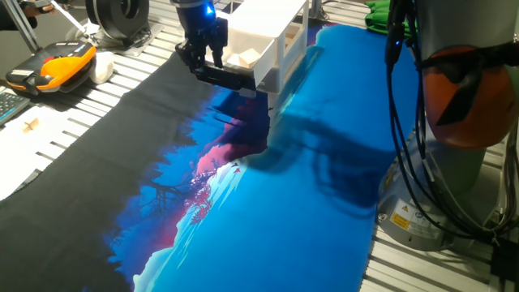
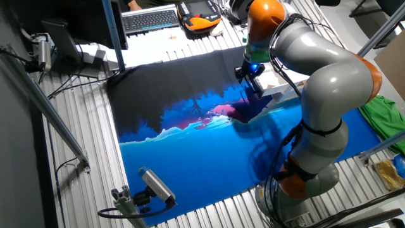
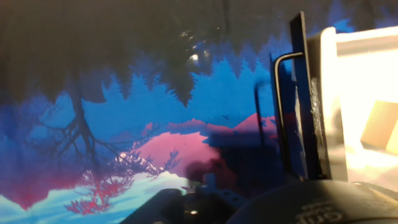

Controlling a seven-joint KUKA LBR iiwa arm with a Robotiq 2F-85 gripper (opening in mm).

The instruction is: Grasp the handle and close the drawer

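Standing by the table and reading one fixed view from the left: well off to the claw's left lies an orange and black handset (image 1: 55,66) on the slatted table (image 1: 97,101), with a white lump (image 1: 103,65) just beside it; neither matters to the job.

Next comes the claw (image 1: 204,58) itself, hanging down under a blue light, its dark fingers (image 1: 195,55) reaching to the handle (image 1: 220,77); that black bar sits directly beneath and between the fingertips, running off to the claw's right across the front of the drawer. Whether the fingers have actually closed on it I cannot tell; from here they look to straddle it, and the hand view shows the bar (image 3: 303,99) and a thin wire loop (image 3: 281,106) close in on the right without showing either fingertip.

Immediately right of the claw, the drawer (image 1: 243,55) stands pulled well out of the white cabinet (image 1: 284,45), its tray open to the ceiling; the blue and pink mat (image 1: 268,195) spreads below and in front.

So, by my reckoning, the approach is done, the grasp is at best doubtful, and the whole push back into the cabinet is left.
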